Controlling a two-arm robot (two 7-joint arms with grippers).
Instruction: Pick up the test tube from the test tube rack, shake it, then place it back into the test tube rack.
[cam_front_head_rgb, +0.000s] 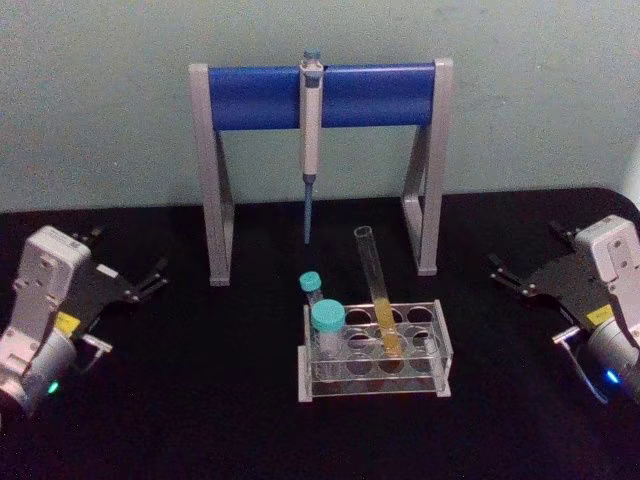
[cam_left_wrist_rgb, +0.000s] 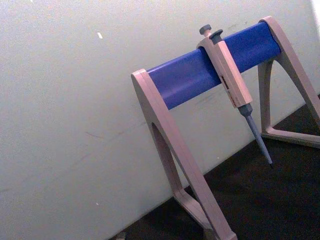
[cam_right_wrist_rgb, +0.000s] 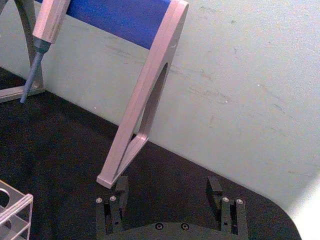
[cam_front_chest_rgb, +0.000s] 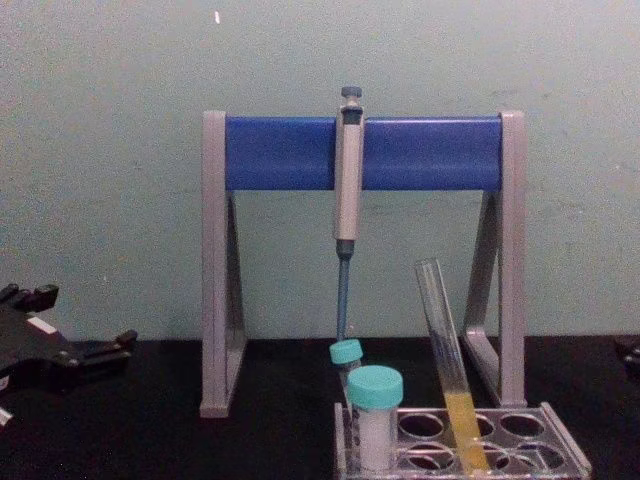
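The test tube (cam_front_head_rgb: 378, 290) stands in the rack (cam_front_head_rgb: 441, 352) at lower centre of the head view. It leans with its open top toward the upper left, and its yellow-orange liquid sits in the lower part, inside the rack. In the chest view the tube (cam_front_chest_rgb: 447, 350) rises out of the rack (cam_front_chest_rgb: 562, 442) at the lower right and has no contact with either gripper. Two teal-capped vials (cam_front_head_rgb: 327, 322) occupy the left end of the rack. The left gripper (cam_front_head_rgb: 127, 254) is at the left edge of the head view, well apart from the rack. Its grey wrist body lies toward the lower left corner and its fingers point toward frame centre, spread and holding nothing. The right gripper (cam_front_head_rgb: 525, 250) mirrors this pose at the right edge, with its fingers pointing inward toward the centre. In the right wrist view the right gripper (cam_right_wrist_rgb: 167, 187) shows both fingers (cam_right_wrist_rgb: 120, 186) set wide apart over the black table (cam_right_wrist_rgb: 60, 150), released. The stand (cam_front_head_rgb: 320, 95) with the hanging pipette (cam_front_head_rgb: 311, 130) is behind the rack, at upper centre.
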